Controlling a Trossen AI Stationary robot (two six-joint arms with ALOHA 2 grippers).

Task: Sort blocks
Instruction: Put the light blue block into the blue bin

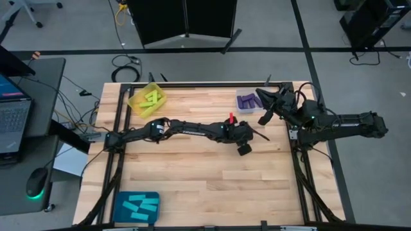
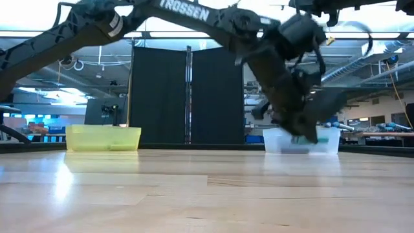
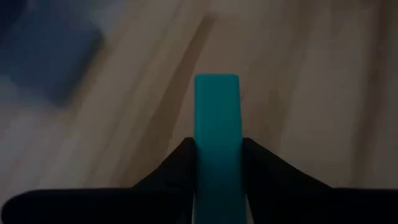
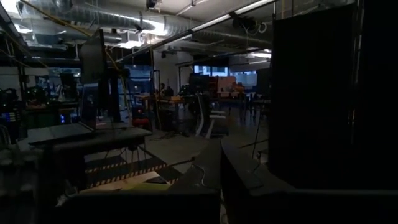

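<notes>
My left gripper [image 1: 244, 148] reaches over the table's middle, right of centre, and is shut on a cyan block [image 3: 216, 124]. In the low view the left gripper [image 2: 303, 133] hangs in front of the clear tray [image 2: 326, 141]. Yellow-green blocks [image 1: 149, 98] lie in the yellow tray [image 1: 133, 102] at the far left. Dark purple blocks [image 1: 246, 101] lie in the clear tray [image 1: 239, 109] at the far right. Cyan blocks [image 1: 138, 205] lie in the teal tray [image 1: 122, 215] at the near left. My right gripper [image 1: 265, 106] is shut, raised at the far right beside the clear tray. My left gripper pinches the cyan block between its two fingers [image 3: 171, 168], which lie on its long side faces. The fingers run along the block, and its free end [image 3: 216, 84] juts out past the fingertips. The gripper slants down from above, and the block is lifted clear of the table.
Bare wood spreads around the left gripper and toward the near edge [image 1: 212, 192]. Black frame rails [image 1: 302, 173] run along the table's sides. The left arm [image 1: 186, 128] lies across the table's middle. A laptop [image 1: 13, 115] and a mouse [image 1: 37, 183] sit on a side desk at the left.
</notes>
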